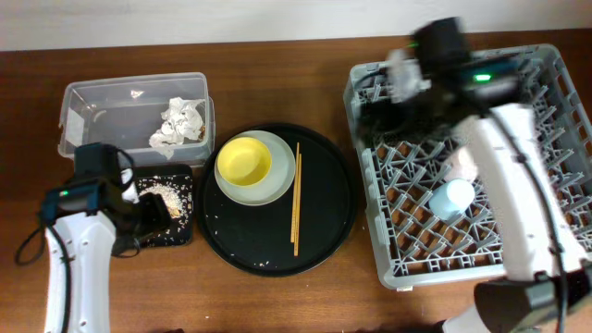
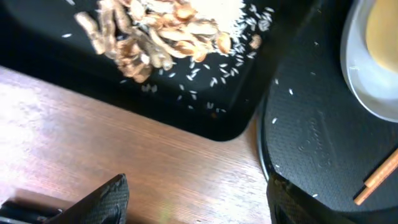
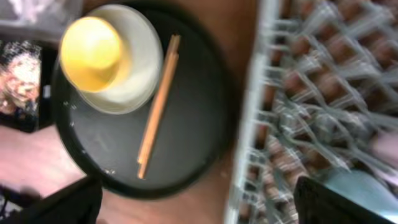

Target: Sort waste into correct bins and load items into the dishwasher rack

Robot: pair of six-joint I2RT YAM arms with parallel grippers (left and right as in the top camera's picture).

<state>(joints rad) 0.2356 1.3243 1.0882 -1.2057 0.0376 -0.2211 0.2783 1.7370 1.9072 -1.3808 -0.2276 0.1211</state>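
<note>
The clear tub [image 1: 92,116] holds white tissues [image 1: 176,125]. The shallow black tray [image 1: 180,231] holds food scraps [image 1: 157,194], which also show in the left wrist view [image 2: 155,31]. My left gripper [image 1: 153,217] [image 2: 196,199] is open and empty, low by that tray's front edge. The yellow bowl [image 1: 243,159] [image 3: 93,50] sits on the plate [image 1: 277,185] [image 3: 137,87], with the chopsticks [image 1: 296,199] [image 3: 158,106] beside them. The dishwasher rack [image 1: 518,250] [image 3: 311,93] holds the light blue cup [image 1: 451,199] and the pink cup [image 1: 462,165]. My right gripper [image 1: 384,102] [image 3: 199,199] is open and empty over the rack's left side. I cannot make out the wrapper.
The plate, bowl and chopsticks lie on a large round black tray [image 1: 324,222] [image 3: 186,162] [image 2: 311,137] between the bins and the rack. Rice grains are scattered on it. Bare wood table [image 2: 93,155] runs along the front.
</note>
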